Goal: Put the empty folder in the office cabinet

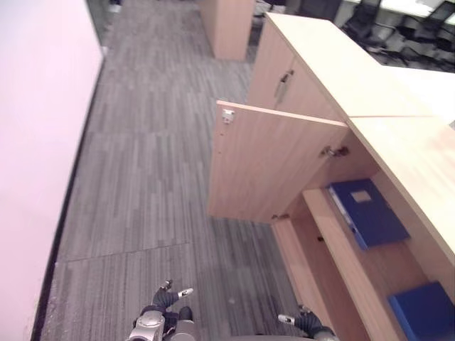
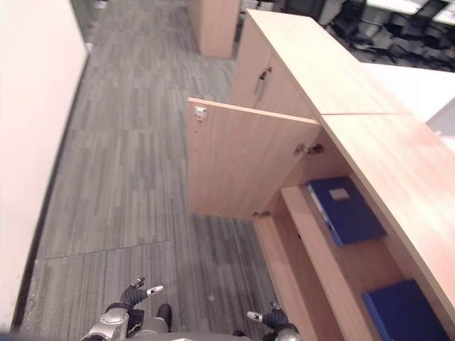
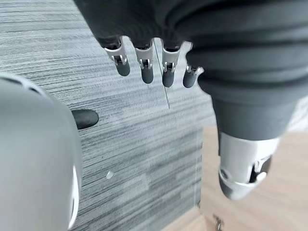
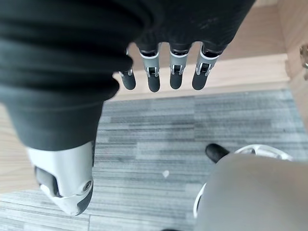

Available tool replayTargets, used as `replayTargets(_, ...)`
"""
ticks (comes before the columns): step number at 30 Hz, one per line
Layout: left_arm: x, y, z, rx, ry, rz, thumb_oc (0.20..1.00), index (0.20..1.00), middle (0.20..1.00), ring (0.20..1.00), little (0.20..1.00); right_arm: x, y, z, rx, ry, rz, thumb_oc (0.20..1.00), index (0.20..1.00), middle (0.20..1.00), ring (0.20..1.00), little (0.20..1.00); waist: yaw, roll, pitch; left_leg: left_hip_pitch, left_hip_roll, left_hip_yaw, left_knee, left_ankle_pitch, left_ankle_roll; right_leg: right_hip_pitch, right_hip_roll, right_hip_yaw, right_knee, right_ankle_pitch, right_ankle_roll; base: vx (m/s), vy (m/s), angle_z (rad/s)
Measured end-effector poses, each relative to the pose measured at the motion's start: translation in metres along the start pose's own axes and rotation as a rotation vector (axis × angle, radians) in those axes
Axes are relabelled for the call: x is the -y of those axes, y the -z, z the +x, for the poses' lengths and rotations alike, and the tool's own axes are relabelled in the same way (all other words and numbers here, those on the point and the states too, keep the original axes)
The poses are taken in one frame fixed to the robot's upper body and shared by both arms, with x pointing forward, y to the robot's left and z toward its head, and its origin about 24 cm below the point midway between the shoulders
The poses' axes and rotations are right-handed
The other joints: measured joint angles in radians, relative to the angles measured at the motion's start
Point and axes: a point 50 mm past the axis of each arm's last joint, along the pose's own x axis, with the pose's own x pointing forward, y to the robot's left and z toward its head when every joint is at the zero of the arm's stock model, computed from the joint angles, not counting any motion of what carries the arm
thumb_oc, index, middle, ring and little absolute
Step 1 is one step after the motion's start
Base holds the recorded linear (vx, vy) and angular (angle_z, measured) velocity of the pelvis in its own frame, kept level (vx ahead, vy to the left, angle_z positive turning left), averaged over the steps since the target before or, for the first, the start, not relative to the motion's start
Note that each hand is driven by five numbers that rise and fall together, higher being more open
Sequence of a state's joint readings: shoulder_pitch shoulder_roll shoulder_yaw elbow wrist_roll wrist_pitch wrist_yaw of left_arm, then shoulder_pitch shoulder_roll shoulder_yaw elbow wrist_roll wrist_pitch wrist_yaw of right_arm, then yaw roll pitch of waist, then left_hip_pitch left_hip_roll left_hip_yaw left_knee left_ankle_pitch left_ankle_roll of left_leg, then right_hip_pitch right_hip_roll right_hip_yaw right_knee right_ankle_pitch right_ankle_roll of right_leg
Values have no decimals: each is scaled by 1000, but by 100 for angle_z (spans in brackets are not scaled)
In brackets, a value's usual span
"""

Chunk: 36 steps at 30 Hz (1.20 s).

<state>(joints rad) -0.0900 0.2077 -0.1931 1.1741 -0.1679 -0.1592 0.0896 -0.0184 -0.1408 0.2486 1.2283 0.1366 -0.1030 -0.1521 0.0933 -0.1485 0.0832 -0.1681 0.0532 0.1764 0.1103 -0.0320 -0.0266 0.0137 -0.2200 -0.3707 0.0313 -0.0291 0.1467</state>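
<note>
Flat dark-blue folder [image 1: 368, 212] lies on the upper shelf of the light-wood office cabinet [image 1: 334, 71], at four o'clock; its open wooden door [image 1: 266, 167] juts over the grey carpet. Left hand [image 3: 144, 62] and right hand [image 4: 163, 72] hang relaxed, fingers straight, holding nothing (a second blue folder [image 1: 425, 311] sits on the same shelf). Judged risk: a low-hanging hand clipping the protruding door's edge on approach

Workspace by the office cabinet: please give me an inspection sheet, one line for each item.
Surface: grey striped carpet floor; light wood cabinet top.
Job's things: office cabinet with one door swung open; a blue folder lies flat on the upper shelf, another blue folder on the same shelf.
Clutter: nothing seen.
Hands: left hand and right hand hang over the carpet, fingers relaxed, holding nothing.
Cables: nothing seen.
Surroundings: pale wall on the left; black office chairs beyond the cabinet.
</note>
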Motion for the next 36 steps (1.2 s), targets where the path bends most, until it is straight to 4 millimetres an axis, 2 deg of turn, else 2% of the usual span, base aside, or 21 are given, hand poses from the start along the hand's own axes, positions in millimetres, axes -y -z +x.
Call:
replayTargets(1,-6,-3,3,-28,6,25,1000,1000,1000,1000,1000,11,-3,2,5,20,20,1000,1000,1000,1000,1000,-25,29,23,8,-2,-17,11,-16,20,-14,-17,-17,99,-7,0,-49,119,47)
replayTargets(3,-7,-7,3,-6,-2,44,1000,1000,1000,1000,1000,29,-6,3,11,78,42,1000,1000,1000,1000,1000,-32,65,42,40,-1,-11,-7,-8,34,-96,-52,28,298,0,-7,0,135,15)
replayTargets(5,-6,-19,5,43,6,33,1000,1000,1000,1000,1000,39,-5,3,0,110,32,1000,1000,1000,1000,1000,-44,83,62,71,-10,-32,-37,-7,65,-194,-69,101,481,56,-4,140,99,12)
replayTargets(6,-7,-20,5,49,7,29,1000,1000,1000,1000,1000,38,-8,4,1,108,31,1000,1000,1000,1000,1000,-48,86,72,90,-14,-42,-59,7,72,-219,-70,143,502,40,12,150,46,27)
replayTargets(9,-8,-20,6,47,4,20,1000,1000,1000,1000,1000,29,1,3,-20,86,41,1000,1000,1000,1000,1000,-49,83,74,119,-16,-58,-117,37,66,-211,-13,189,293,2,21,214,5,18)
replayTargets(10,-8,-11,3,25,3,14,1000,1000,1000,1000,1000,24,0,2,-21,76,51,1000,1000,1000,1000,1000,-50,78,73,151,-15,-61,-152,41,60,-199,39,208,163,5,27,307,-38,5)
replayTargets(12,-1,6,-1,-28,20,5,1000,1000,1000,1000,1000,24,2,2,-23,77,61,1000,1000,1000,1000,1000,-75,82,75,201,-21,-79,-199,35,50,-228,133,221,57,26,31,263,-91,33)
replayTargets(13,2,7,-2,-28,28,2,1000,1000,1000,1000,1000,24,6,1,-34,78,67,1000,1000,1000,1000,1000,-86,77,73,208,-31,-89,-198,34,44,-229,139,219,38,45,27,169,-108,68)
replayTargets(15,15,19,-7,-50,62,11,1000,1000,1000,1000,1000,28,26,-4,-89,93,73,1000,1000,1000,1000,1000,-85,84,52,251,-42,-110,-194,6,18,-203,143,220,28,117,-62,199,-135,36)
replayTargets(18,25,20,-8,-47,94,2,1000,1000,1000,1000,1000,41,27,-4,-91,124,59,1000,1000,1000,1000,1000,-83,144,23,248,-6,-96,-160,-13,-10,-161,179,205,-33,127,-90,145,-126,-3)
replayTargets(21,25,11,-6,-8,103,-1,1000,1000,1000,1000,1000,54,29,-5,-94,156,46,1000,1000,1000,1000,1000,-81,139,28,213,-5,-81,8,-32,-40,-93,182,201,-82,122,-122,48,-166,1)
replayTargets(23,24,1,-4,23,103,1,1000,1000,1000,1000,1000,58,27,-4,-87,168,50,1000,1000,1000,1000,1000,-75,115,42,92,1,-74,262,-41,-66,-80,174,203,-90,95,-149,15,-93,-2)
replayTargets(24,24,-1,-4,27,104,-2,1000,1000,1000,1000,1000,59,27,-5,-87,170,49,1000,1000,1000,1000,1000,-69,112,45,57,7,-76,329,-34,-77,-79,175,207,-87,93,-157,23,-57,-13)
replayTargets(25,27,-1,-4,27,111,-14,1000,1000,1000,1000,1000,65,28,-5,-91,186,43,1000,1000,1000,1000,1000,-57,103,54,-30,23,-106,455,-39,-97,-69,185,211,-77,87,-198,149,-34,-5)
replayTargets(26,28,-5,-3,41,123,-11,1000,1000,1000,1000,1000,73,31,-7,-100,212,36,1000,1000,1000,1000,1000,-58,106,66,-77,24,-129,468,-39,-96,-65,191,202,-77,81,-203,142,11,0)
replayTargets(27,28,-6,-3,46,123,-12,1000,1000,1000,1000,1000,76,28,-6,-95,218,34,1000,1000,1000,1000,1000,-56,107,70,-89,23,-129,427,-38,-94,-60,193,205,-82,75,-207,245,106,6)
replayTargets(30,30,-8,-3,51,137,-7,1000,1000,1000,1000,1000,85,24,-5,-95,241,33,1000,1000,1000,1000,1000,-56,119,82,-33,22,-143,82,-18,-98,-32,213,215,-117,87,-189,138,74,-16)
replayTargets(32,31,-4,-4,44,143,-5,1000,1000,1000,1000,1000,89,17,-4,-76,250,34,1000,1000,1000,1000,1000,-54,127,83,2,19,-168,-57,23,-97,-21,221,232,-118,77,-178,178,85,-36)
replayTargets(33,30,-2,-5,37,140,-8,1000,1000,1000,1000,1000,92,14,-3,-70,259,37,1000,1000,1000,1000,1000,-50,141,77,39,17,-190,-149,71,-92,-12,225,248,-118,70,-170,207,120,-28)
replayTargets(35,32,4,-7,22,143,-13,1000,1000,1000,1000,1000,95,17,-5,-75,267,33,1000,1000,1000,1000,1000,-55,158,68,54,31,-183,-153,127,-83,4,241,249,-118,66,-166,117,78,-22)
replayTargets(36,33,5,-7,19,148,-11,1000,1000,1000,1000,1000,95,21,-6,-84,266,31,1000,1000,1000,1000,1000,-55,183,56,74,40,-178,-157,135,-70,13,248,252,-119,57,-157,100,76,-13)
